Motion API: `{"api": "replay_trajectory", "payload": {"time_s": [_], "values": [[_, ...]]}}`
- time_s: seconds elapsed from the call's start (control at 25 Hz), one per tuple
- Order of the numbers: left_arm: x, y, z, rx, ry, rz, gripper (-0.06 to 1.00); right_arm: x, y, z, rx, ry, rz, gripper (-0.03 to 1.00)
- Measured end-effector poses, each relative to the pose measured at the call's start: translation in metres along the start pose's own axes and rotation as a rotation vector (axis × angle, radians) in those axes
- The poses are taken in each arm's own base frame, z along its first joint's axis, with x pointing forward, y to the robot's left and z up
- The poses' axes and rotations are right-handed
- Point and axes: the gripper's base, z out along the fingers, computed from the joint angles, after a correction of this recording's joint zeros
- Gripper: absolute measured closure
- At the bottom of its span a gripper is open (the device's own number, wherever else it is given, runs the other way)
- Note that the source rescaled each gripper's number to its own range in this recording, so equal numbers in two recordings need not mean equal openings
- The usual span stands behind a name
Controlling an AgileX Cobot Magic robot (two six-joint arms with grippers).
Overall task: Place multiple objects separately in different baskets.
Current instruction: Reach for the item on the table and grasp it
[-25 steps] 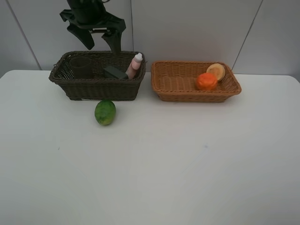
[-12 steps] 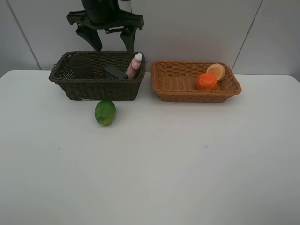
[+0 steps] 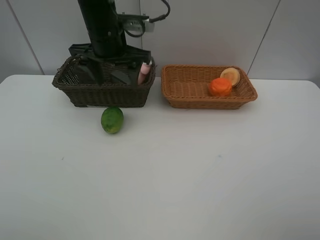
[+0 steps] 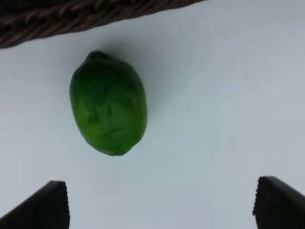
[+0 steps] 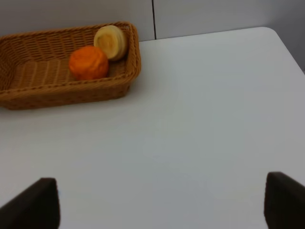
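Observation:
A green round fruit (image 3: 112, 120) (image 4: 108, 102) lies on the white table just in front of the dark brown basket (image 3: 65, 80) (image 4: 71, 19). My left gripper (image 3: 110, 70) (image 4: 162, 205) hangs low over that basket, open and empty, with the fruit ahead of its fingertips. A pink bottle (image 3: 145, 71) leans in the basket's right end; the arm hides part of the rest of the inside. The light tan basket (image 3: 187, 87) (image 5: 43, 71) holds an orange (image 3: 220, 86) (image 5: 88, 62) and a pale round bread-like thing (image 3: 230, 76) (image 5: 111, 42). My right gripper (image 5: 164, 205) is open and empty over the table, away from that basket.
Both baskets stand side by side at the table's far edge, against a pale wall. The white table stretches wide in front of them. Its right corner (image 5: 271, 31) shows in the right wrist view.
The left arm has turned and come down from above the dark basket, now covering its middle. The fruit and baskets have not moved.

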Motion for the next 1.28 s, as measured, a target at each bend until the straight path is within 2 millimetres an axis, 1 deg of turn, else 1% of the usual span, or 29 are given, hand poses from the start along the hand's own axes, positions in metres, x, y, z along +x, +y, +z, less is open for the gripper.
{"api": "replay_trajectory", "payload": {"time_s": [0.24, 0.48, 0.6, 1.04, 1.28], "values": [[0.010, 0.008, 0.020, -0.080, 0.056, -0.008, -0.05, 0.000, 0.000, 0.000, 0.000, 0.000, 0.000, 0.02], [0.020, 0.015, 0.037, -0.111, 0.123, -0.021, -0.05, 0.000, 0.000, 0.000, 0.000, 0.000, 0.000, 0.02], [0.023, 0.020, 0.042, -0.120, 0.144, -0.031, -0.05, 0.000, 0.000, 0.000, 0.000, 0.000, 0.000, 0.02], [0.015, 0.027, 0.047, -0.097, 0.085, -0.053, -0.05, 0.000, 0.000, 0.000, 0.000, 0.000, 0.000, 0.02], [0.009, 0.025, 0.054, -0.075, 0.040, -0.052, -0.05, 0.000, 0.000, 0.000, 0.000, 0.000, 0.000, 0.02]]}}
